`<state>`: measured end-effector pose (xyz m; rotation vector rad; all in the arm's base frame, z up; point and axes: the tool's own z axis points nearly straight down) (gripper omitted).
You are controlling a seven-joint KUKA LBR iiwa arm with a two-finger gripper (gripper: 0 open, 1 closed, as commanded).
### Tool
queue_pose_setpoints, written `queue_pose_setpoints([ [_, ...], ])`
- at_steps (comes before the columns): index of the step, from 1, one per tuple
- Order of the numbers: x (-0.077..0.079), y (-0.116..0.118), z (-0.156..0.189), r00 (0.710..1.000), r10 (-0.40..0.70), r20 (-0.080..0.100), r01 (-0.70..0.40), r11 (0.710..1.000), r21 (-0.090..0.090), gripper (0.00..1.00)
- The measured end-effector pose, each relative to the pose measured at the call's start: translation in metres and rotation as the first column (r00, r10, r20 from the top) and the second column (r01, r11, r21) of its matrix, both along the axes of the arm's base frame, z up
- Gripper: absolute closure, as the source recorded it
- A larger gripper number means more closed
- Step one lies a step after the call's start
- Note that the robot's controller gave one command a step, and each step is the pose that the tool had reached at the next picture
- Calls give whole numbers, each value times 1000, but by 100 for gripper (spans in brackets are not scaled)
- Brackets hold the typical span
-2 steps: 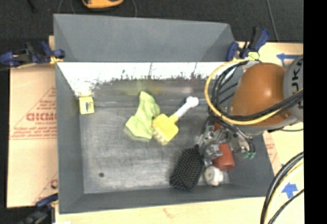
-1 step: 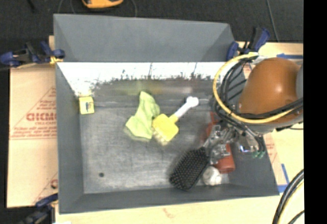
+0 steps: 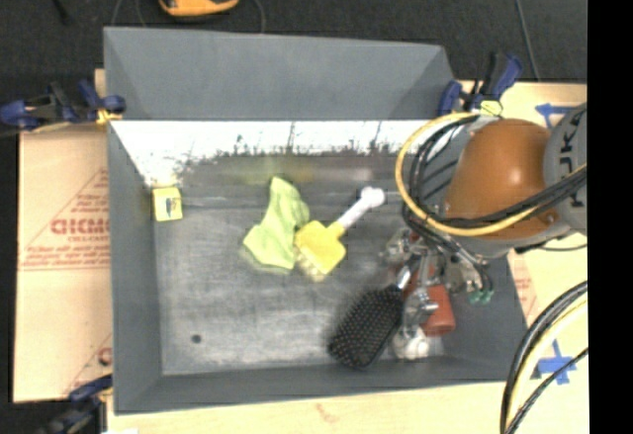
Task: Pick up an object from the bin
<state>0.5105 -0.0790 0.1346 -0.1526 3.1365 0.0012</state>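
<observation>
The black hairbrush (image 3: 364, 331) lies on the floor of the bin (image 3: 277, 76) near the front-right corner. Its bristled head points toward the front wall and its handle slants up and to the right. The gripper (image 3: 415, 308) hangs low at that handle end, just beside it or over it. Whether it is parted or clenched cannot be told, and nothing can be seen held in it.

2 small things crowd the same spot: a red piece (image 3: 439, 315) just right of the gripper and a white lump (image 3: 415, 346) at the front wall below it. A good grasp would probably take the narrow handle across its width and stay clear of these 2 and of the right wall.

Further left, well apart from the gripper, lie a yellow brush (image 3: 319, 249) with a white handle, a yellow-green cloth (image 3: 275, 224) touching it, and 1 small yellow box (image 3: 166, 205) at the left wall.
</observation>
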Motion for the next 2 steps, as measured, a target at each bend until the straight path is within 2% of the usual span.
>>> queue_pose_setpoints([
  [1, 0, 0, 2, 1000, 0, 2, 0, 1000, 0, 0],
  [2, -18, -9, -52, 997, 67, 45, -67, 998, 6, 100],
])
